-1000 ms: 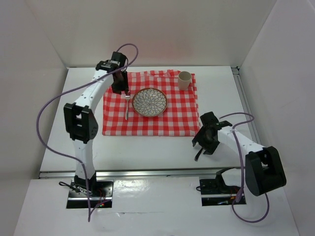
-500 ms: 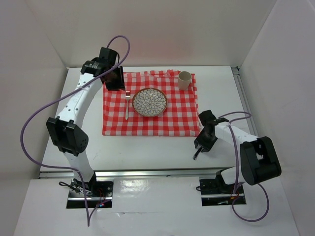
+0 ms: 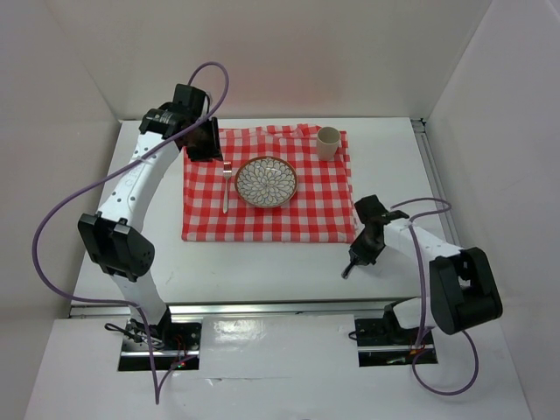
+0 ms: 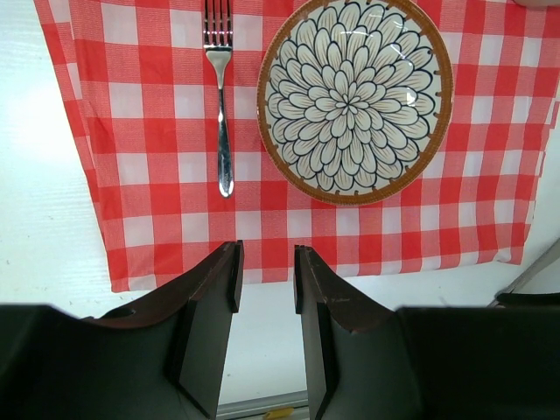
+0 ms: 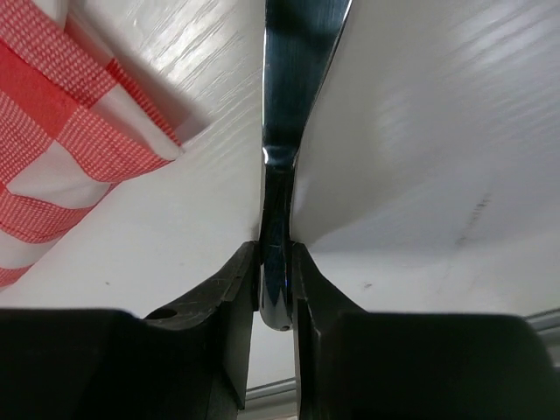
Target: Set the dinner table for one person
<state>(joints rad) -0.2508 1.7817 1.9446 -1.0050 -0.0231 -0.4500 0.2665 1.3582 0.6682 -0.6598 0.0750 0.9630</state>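
Observation:
On the white dinner table (image 3: 262, 262) lies a red-and-white checked cloth (image 3: 315, 210). On it stand a flower-patterned plate (image 3: 265, 181), a fork (image 3: 227, 188) left of the plate and a beige cup (image 3: 327, 142) at the far right corner. My right gripper (image 3: 359, 255) is low on the table, just off the cloth's near right corner, shut on the handle end of a shiny metal utensil (image 5: 293, 87). My left gripper (image 3: 203, 140) hangs open and empty over the cloth's far left corner. In the left wrist view the fork (image 4: 220, 105) and plate (image 4: 354, 96) lie beyond its fingers.
White walls enclose the table on the left, back and right. A metal rail (image 3: 262, 306) runs along the near edge, and a slot (image 3: 430, 166) runs down the right side. The cloth's corner (image 5: 61, 149) lies just left of the held utensil.
The right jaws have closed from open onto the utensil's handle. The left arm has drawn back and left from the fork, its jaws unchanged.

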